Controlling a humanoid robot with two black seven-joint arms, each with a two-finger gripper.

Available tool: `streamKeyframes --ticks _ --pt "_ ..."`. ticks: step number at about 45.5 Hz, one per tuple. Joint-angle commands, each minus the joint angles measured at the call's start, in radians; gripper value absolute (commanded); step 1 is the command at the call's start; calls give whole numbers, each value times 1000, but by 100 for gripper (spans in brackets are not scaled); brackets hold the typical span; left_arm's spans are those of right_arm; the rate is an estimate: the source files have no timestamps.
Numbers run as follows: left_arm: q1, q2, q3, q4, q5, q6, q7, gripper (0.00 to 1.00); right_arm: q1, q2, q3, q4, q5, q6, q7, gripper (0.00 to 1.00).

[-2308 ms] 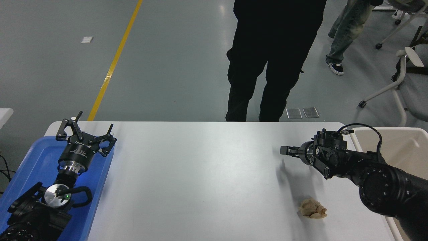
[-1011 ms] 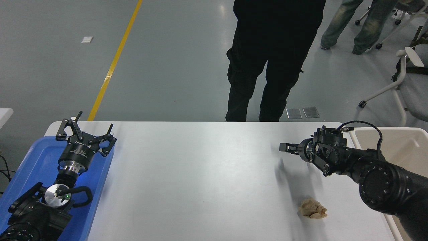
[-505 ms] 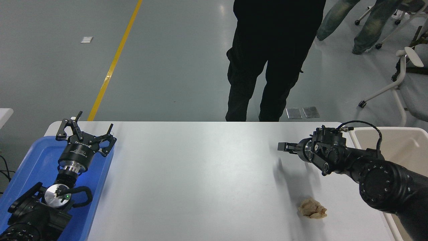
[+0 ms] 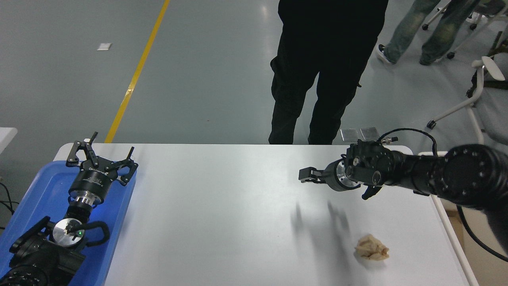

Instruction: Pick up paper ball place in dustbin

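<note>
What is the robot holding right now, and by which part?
Nothing. The paper ball lies loose on the table, apart from the right gripper; the left gripper is parked, open and empty.

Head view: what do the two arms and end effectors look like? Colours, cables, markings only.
Both arms are matte black. The left end effector has thin skeletal linkage fingers on a round black body with faint white lettering, a silver ring below it, a silver disc with a small green light, and a looped black cable. The right end effector has a silver ringed wrist, a black cable arching over it, and a thick round joint with bolt holes.
</note>
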State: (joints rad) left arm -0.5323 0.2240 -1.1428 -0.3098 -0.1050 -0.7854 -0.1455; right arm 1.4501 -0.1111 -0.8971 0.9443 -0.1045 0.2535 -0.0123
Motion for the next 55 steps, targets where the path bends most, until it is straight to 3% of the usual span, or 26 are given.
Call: streamKeyframes --ticks 1,15,33,55 --pt "0 0 0 0 1 0 0 99 277 -121 -54 330 42 67 0 100" --pt "0 0 0 0 -1 0 0 99 650 -117 -213 452 167 532 0 100" --pt "0 0 1 0 1 0 1 99 1001 -130 -433 539 192 532 0 100" --pt "-2 0 1 0 1 0 1 99 1043 -159 -454 539 195 532 -5 100"
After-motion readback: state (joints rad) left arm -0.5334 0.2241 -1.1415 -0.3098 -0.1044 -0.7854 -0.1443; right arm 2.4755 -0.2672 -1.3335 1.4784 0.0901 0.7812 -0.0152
